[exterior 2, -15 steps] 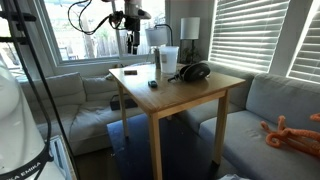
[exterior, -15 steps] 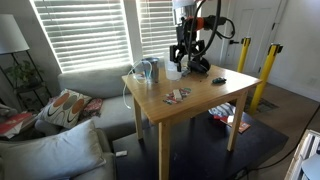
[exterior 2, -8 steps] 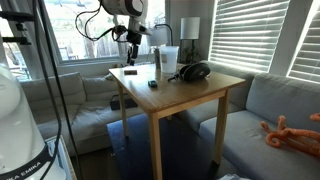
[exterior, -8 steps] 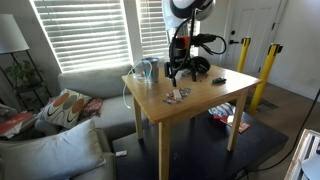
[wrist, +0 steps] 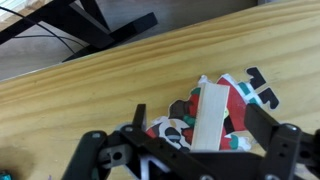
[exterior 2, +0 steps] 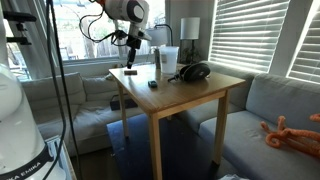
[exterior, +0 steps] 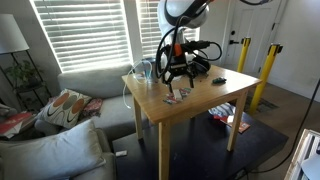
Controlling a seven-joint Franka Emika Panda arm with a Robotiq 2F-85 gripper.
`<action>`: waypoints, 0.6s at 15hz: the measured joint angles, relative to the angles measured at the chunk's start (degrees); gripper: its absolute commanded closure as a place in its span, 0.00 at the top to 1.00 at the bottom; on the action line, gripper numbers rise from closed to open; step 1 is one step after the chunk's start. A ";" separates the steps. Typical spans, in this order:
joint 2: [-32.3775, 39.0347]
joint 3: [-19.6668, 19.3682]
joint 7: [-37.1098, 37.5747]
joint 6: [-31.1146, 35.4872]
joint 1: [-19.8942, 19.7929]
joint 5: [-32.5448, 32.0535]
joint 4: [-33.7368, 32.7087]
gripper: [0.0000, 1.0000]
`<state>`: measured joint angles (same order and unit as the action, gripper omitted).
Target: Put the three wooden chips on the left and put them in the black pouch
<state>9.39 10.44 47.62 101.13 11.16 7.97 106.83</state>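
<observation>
The wooden chips lie in a small cluster near one edge of the table, and show faintly in an exterior view point(exterior 2: 130, 71). In the wrist view a pale tan flat chip point(wrist: 212, 98) lies on red, white and black printed pieces. My gripper point(wrist: 197, 110) is open, with a finger on each side of that chip, just above the table. It hangs low over the chips in both exterior views point(exterior: 176, 80) point(exterior 2: 133, 58). The black pouch point(exterior: 198, 65) point(exterior 2: 194, 72) sits at the back of the table, apart from the gripper.
A clear cup stands at the table's back edge. A small flat dark item point(exterior: 219, 80) point(exterior 2: 153, 84) lies on the wooden table point(exterior: 200, 105). A grey sofa point(exterior: 85, 85), a yellow post point(exterior: 266, 75) and a lamp point(exterior 2: 189, 28) surround it.
The arm has come down toward the chips; the gripper now hangs low over the chips. Nothing on the table has moved.
</observation>
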 measured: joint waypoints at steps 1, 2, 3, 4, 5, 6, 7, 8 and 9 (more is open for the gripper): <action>0.27 0.00 0.56 0.00 0.11 0.01 -0.11 1.00; 0.52 0.00 0.92 0.04 0.19 0.01 -0.21 1.00; 0.77 0.00 1.23 0.27 0.25 0.01 -0.28 1.00; 0.96 0.00 1.39 0.53 0.28 0.01 -0.30 1.00; 1.12 0.00 1.49 0.76 0.28 0.01 -0.32 0.95; 1.28 -0.01 1.52 0.98 0.28 0.01 -0.35 0.93; 1.48 -0.01 1.52 1.26 0.28 0.01 -0.39 0.93; 1.71 -0.01 1.55 1.58 0.28 0.01 -0.42 0.89; 1.95 -0.02 1.55 1.87 0.28 0.01 -0.45 0.87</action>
<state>11.34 10.42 49.17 103.00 11.44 7.98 106.38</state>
